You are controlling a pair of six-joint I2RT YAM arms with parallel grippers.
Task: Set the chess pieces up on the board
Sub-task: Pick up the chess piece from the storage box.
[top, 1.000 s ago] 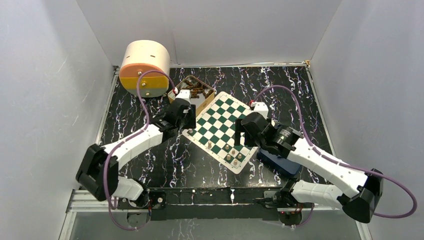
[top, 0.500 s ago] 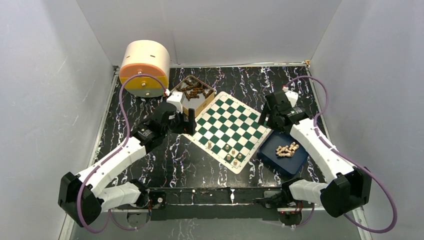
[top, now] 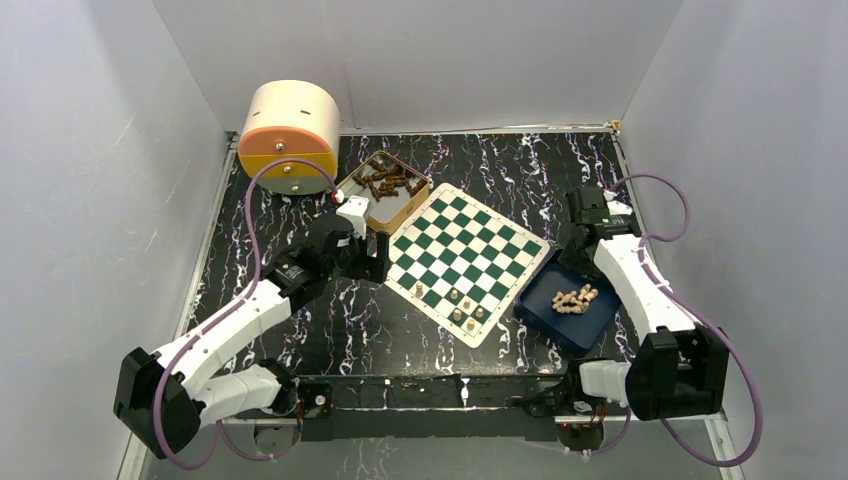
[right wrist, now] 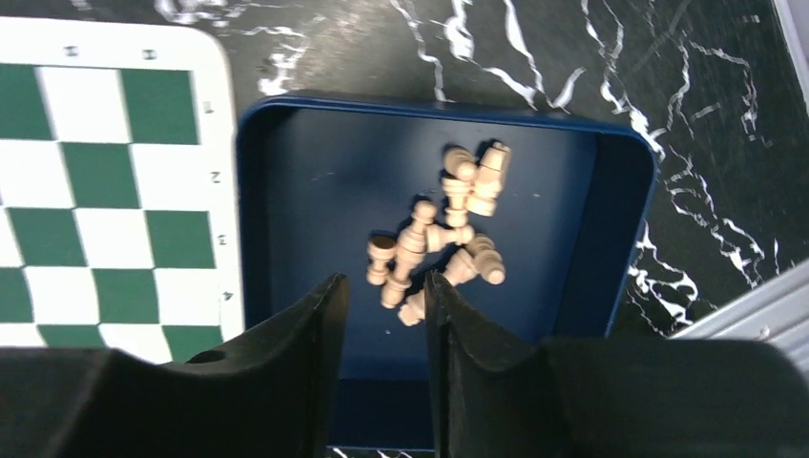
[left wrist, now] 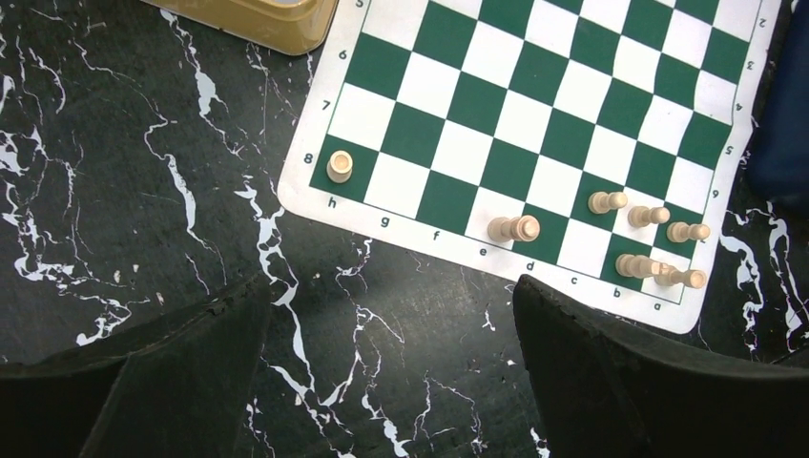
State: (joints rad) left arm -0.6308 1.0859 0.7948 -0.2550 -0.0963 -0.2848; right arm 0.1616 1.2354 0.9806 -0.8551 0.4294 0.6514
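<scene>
Top external view shows the board (top: 468,262) lying askew in the middle of the dark marbled table (top: 330,325), with a few of the chess pieces (top: 467,308) standing in a small cluster near its closest corner and one more alone (top: 418,290) at the near left edge. The left gripper (top: 378,258) hangs just beside the board's left corner. In the left wrist view its fingers (left wrist: 649,372) are spread wide with nothing between them, over bare table short of the board's lettered edge; another piece (left wrist: 340,166) stands on the corner square marked h and 8. A tan box (top: 405,208) holding dark pieces (top: 385,182) sits just beyond the board's far left edge, and a cream and orange round container (top: 290,130) stands in the far left corner. The dark blue tray (top: 530,302) touches the board's right edge and holds a loose heap of tan pieces (top: 575,298) lying on their sides. The right gripper (top: 578,232) hovers over the tray's far end. In the right wrist view its fingers (right wrist: 305,382) are drawn close with a narrow gap, nothing visibly pinched, above the heap (right wrist: 448,239).
</scene>
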